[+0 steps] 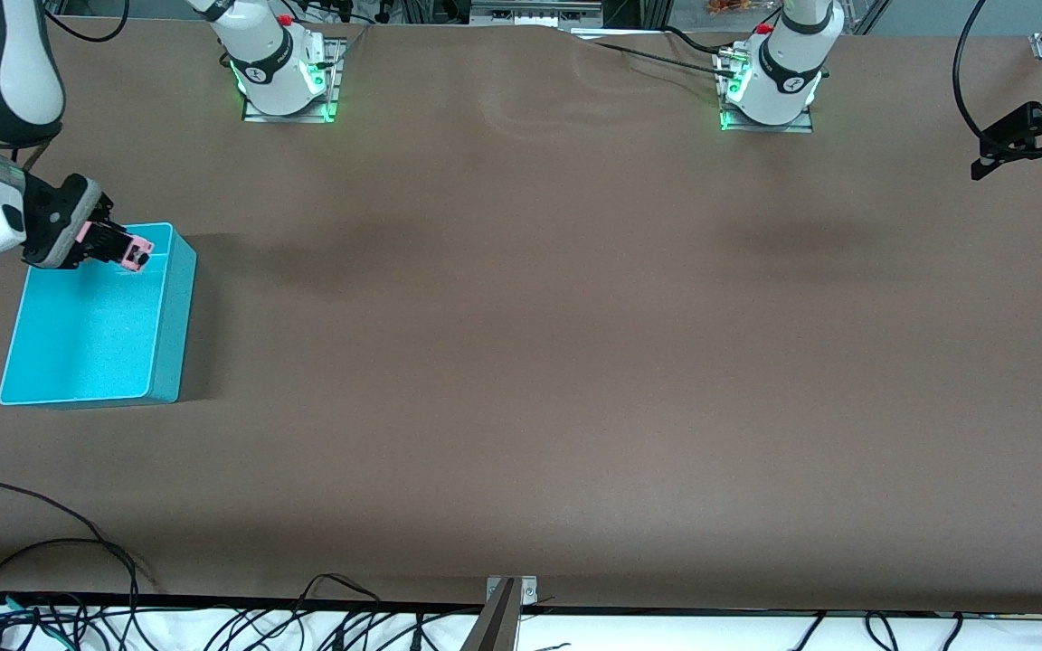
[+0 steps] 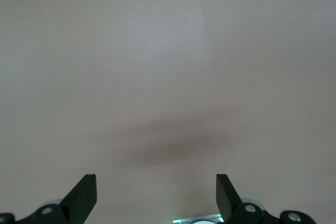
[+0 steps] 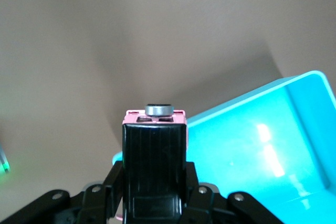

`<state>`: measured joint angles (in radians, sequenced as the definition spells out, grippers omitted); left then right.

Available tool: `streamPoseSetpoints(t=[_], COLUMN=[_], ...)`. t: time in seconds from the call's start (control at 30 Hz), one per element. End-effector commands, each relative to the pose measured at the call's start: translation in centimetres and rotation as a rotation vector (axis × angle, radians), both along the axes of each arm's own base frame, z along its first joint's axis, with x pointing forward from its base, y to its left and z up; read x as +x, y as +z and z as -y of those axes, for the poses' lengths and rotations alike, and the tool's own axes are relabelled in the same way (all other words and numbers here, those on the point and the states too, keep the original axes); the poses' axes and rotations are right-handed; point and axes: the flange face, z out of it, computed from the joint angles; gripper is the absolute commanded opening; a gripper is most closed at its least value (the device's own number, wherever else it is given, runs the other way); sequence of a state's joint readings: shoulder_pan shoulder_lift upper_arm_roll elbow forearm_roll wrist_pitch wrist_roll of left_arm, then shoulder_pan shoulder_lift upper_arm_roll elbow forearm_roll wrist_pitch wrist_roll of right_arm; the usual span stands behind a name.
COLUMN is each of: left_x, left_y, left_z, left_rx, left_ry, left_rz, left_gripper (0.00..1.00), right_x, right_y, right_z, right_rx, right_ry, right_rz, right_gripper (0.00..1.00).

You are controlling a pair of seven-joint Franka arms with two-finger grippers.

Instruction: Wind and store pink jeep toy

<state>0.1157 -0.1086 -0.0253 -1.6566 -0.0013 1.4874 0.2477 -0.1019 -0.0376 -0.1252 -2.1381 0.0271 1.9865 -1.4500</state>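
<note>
Brown and nearly bare, the tabletop (image 1: 521, 362) carries one thing of note: a turquoise bin (image 1: 173, 312) at the right arm's end, open side up. The right hand (image 1: 123, 246) hangs over the bin's corner nearest the robots' bases, its fingers clamped on the pink jeep toy (image 1: 137, 254), which is up in the air above the bin's opening and not yet inside.

That placement reads as the storing step of the task: with the toy held just over the rim, letting go would likely drop it straight in. Whether it has been wound cannot be told.

The left hand (image 1: 1023, 145) waits over the tabletop at the left arm's end, well apart from the bin and carrying nothing.

From the front camera the jeep is only a small pink block at the dark fingers' tip. The right wrist view shows more: the toy (image 3: 155, 124) sits lengthways between the fingers, its black roof panel facing the camera and a round grey part at its free end, with the bin (image 3: 294, 129) lying below and to one side. The left wrist view settles what the front camera leaves vague: the left hand (image 2: 156, 198) has its fingers (image 2: 84, 195) spread wide, with only bare brown surface between them.
</note>
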Motion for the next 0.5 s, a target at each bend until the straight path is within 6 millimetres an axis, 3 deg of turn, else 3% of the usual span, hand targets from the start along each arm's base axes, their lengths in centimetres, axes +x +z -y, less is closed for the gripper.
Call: streamPoseSetpoints(t=[0.0,0.2,0.47], left_x=[0.3,0.3,0.3], left_y=[0.7,0.7,0.7], left_z=[-0.1,-0.1,0.4], left_rx=[0.010,0.011,0.023], left_ry=[0.017,0.017,-0.012], left_rz=[-0.003,-0.003,-0.003], left_gripper=[1.00,1.00,1.00], right_x=[-0.1,0.0,-0.1], right_y=[-1.5,-5.6,-9.6], right_z=[3.0,8.4,10.9], right_rx=[0.026,0.026,0.033], right_ry=[0.125,0.263,0.360], right_rz=[-0.007,0.017,0.014], right_gripper=[0.13,0.13,0.14])
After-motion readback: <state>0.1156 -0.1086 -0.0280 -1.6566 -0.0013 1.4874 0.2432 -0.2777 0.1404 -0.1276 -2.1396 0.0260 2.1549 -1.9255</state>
